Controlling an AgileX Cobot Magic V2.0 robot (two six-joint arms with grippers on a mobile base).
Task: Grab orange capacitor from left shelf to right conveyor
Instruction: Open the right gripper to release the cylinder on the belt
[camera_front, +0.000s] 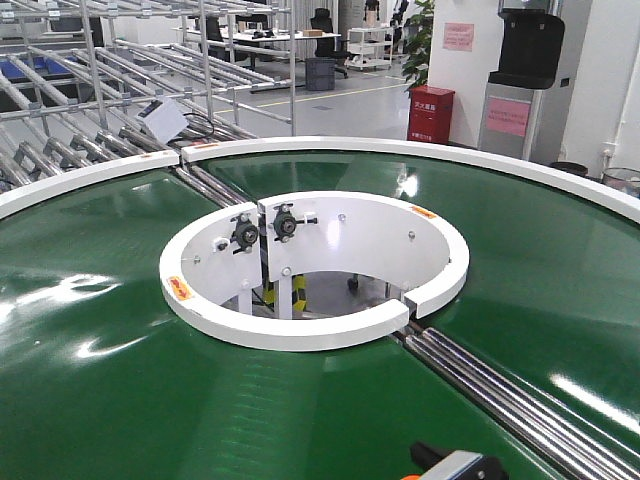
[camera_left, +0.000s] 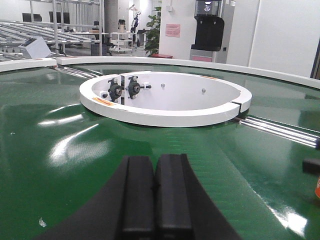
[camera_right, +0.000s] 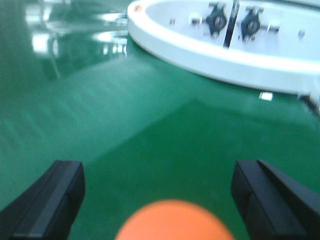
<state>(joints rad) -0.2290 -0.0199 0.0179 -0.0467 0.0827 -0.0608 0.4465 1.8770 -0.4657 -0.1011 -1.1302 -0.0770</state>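
The orange capacitor (camera_right: 175, 221) shows as a blurred rounded orange top at the bottom of the right wrist view. It sits between the wide-open fingers of my right gripper (camera_right: 159, 180), over the conveyor's glossy green belt (camera_right: 150, 110). Neither finger visibly touches it. An orange sliver of it also shows at the right edge of the left wrist view (camera_left: 317, 187). My left gripper (camera_left: 155, 162) is shut and empty, low over the belt (camera_left: 75, 150). The conveyor (camera_front: 120, 350) fills the front view. The steel shelf (camera_front: 100, 60) with blue bins stands at the far left.
The conveyor's white inner ring (camera_front: 300, 330) with bearing blocks encloses an open hole. Steel rollers (camera_front: 500, 390) cross the belt at the seam. The white outer rim (camera_front: 420, 150) runs behind. A red cabinet (camera_front: 430, 112) stands beyond. A grey-and-orange part (camera_front: 455, 465) shows at the bottom edge.
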